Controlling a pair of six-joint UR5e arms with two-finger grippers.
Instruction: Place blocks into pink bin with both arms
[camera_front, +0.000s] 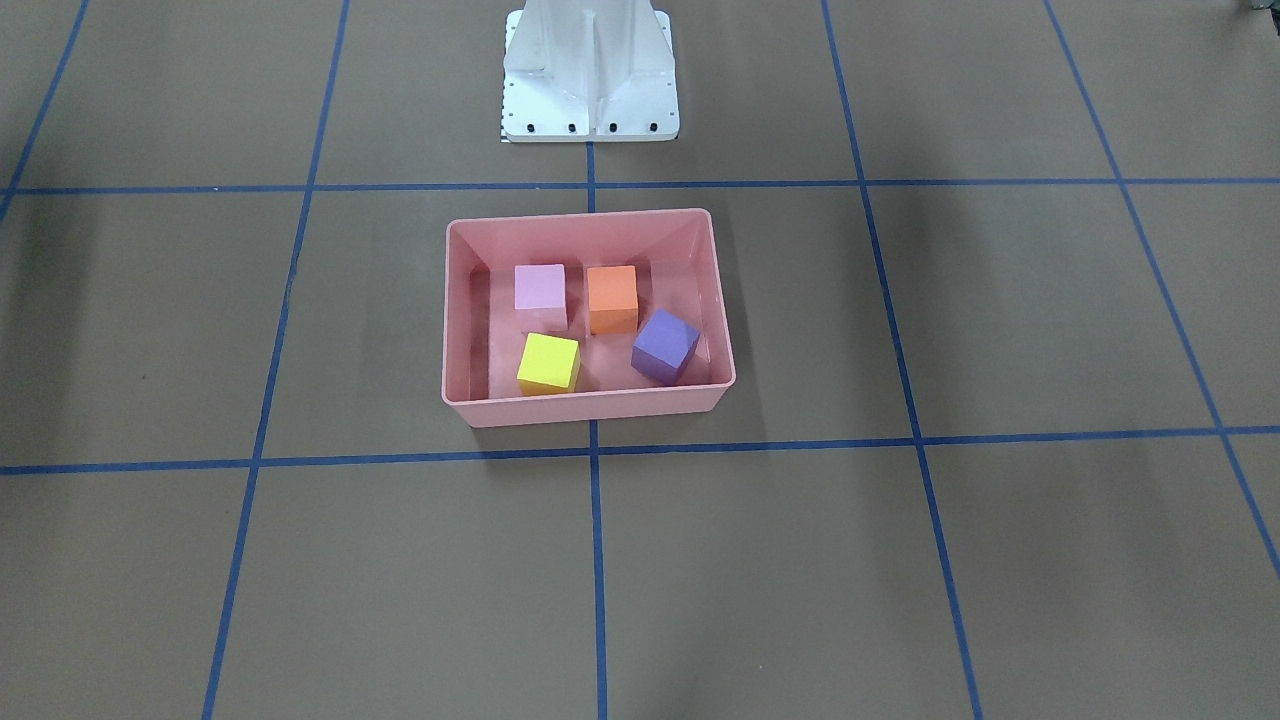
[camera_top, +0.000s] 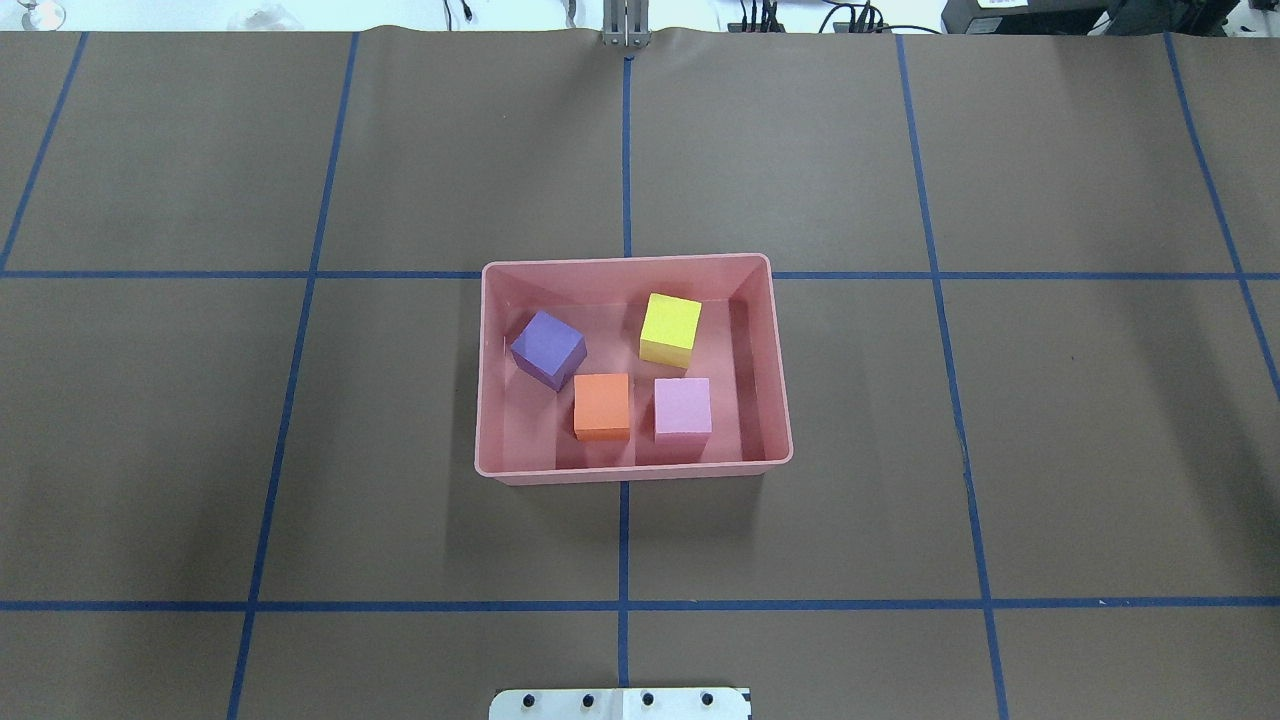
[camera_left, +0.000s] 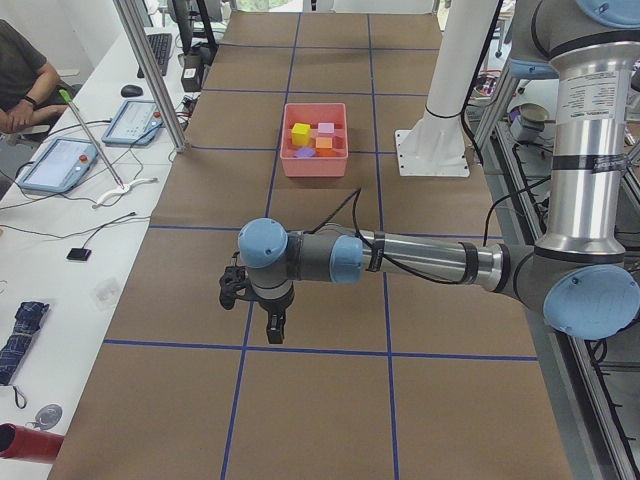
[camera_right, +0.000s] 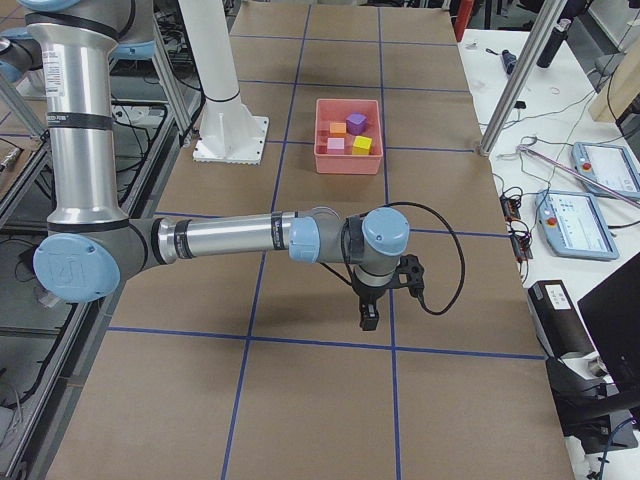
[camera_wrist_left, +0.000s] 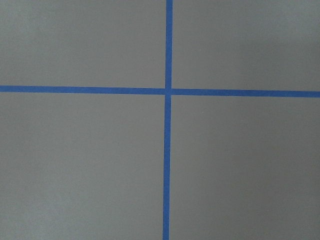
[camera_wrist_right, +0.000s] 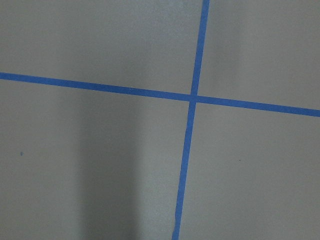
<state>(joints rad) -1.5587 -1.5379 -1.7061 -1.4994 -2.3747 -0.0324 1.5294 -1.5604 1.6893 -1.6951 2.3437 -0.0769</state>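
All 4 blocks (camera_top: 602, 405) sit in the pink bin (camera_top: 628, 470) mid-table, so your task looks done. The left claw (camera_left: 273, 324) and right claw (camera_right: 368, 315) hang toward opposite table edges, likely parked clear of the bin. You cannot tell whether either is open or closed.

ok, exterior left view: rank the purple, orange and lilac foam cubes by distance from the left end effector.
From the left end effector:
1. Purple foam cube, by the near wall of the salmon-pink plastic bin.
2. Orange foam cube, mid-bin, robot side.
3. Lilac foam cube, toward the far end, robot side.
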